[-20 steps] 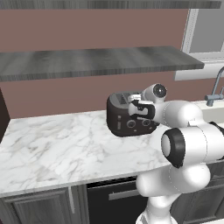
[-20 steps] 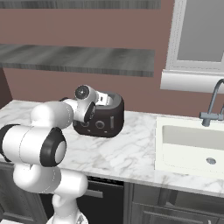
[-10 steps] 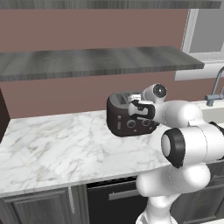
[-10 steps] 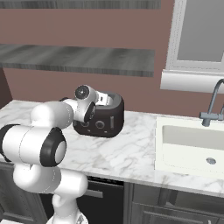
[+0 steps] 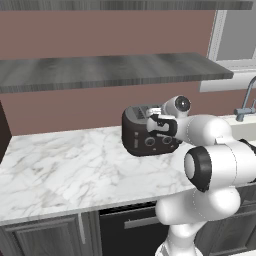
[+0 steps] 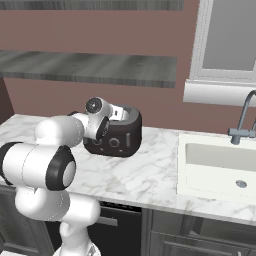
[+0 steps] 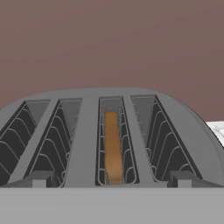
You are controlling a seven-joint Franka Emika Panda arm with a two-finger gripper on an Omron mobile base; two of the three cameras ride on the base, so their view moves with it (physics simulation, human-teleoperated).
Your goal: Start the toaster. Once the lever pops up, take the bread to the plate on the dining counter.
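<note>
While the white arm reaches over the marble counter (image 5: 65, 170), its two-finger gripper (image 5: 156, 123) sits at the middle of the left base view, just above the top of the dark grey boxy toaster (image 5: 145, 137) with two round knobs. In the right base view the same toaster (image 6: 116, 135) stands at the centre left, beside the pale sink (image 6: 220, 165).

In the hand view the four slots of the toaster (image 7: 87, 131) spread across the lower half. The brown square slice of bread (image 7: 113, 146) stands on its edge deep in the third slot from the left, with only its thin top edge visible. The two dark finger tips rise at the bottom left and bottom right of this view, far apart, so the jaws are wide and hold nothing.

I judge the bread to be light, dry and a little brittle, so a hard squeeze could break it. It sits low between the wire guides, so it is difficult to reach before the lever lifts it. The best hold seems to be across its flat faces near the upper edge, with the fingers going down along the slot. I cannot make out the lever.
</note>
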